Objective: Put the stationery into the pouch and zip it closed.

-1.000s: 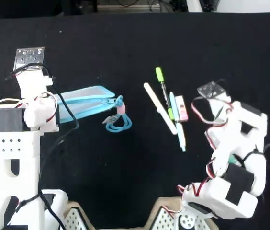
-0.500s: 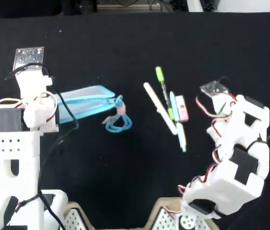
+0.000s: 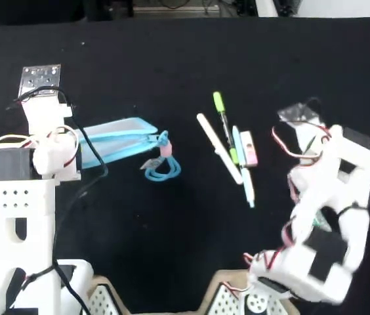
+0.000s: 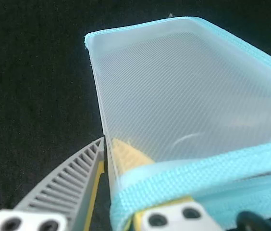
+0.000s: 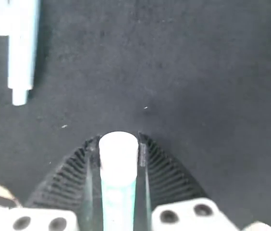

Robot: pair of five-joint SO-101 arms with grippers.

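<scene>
A translucent pouch (image 3: 116, 141) with a light blue zip band lies left of centre, a blue cord loop (image 3: 163, 168) at its zip end. My left gripper (image 4: 105, 154) is shut on the pouch's (image 4: 183, 96) wall near the zip band, one finger inside it. In the middle of the table lie a white pen (image 3: 219, 148), a green highlighter (image 3: 222, 118), a light blue pen (image 3: 243, 165) and a pink eraser (image 3: 249, 148). My right gripper (image 5: 118, 149) is shut on a white-capped teal marker (image 5: 118, 144), above bare cloth. The light blue pen's tip (image 5: 22, 53) lies off to one side.
Black cloth covers the whole table (image 3: 172, 59). The left arm's white body (image 3: 18, 190) stands at the left, over the pouch's end. The right arm (image 3: 332, 197) stands at the right, beside the stationery. White bases (image 3: 237, 298) sit at the front edge.
The right arm has barely moved, but its gripper has just closed on the marker. The left arm, the pouch and the loose stationery have not moved.
</scene>
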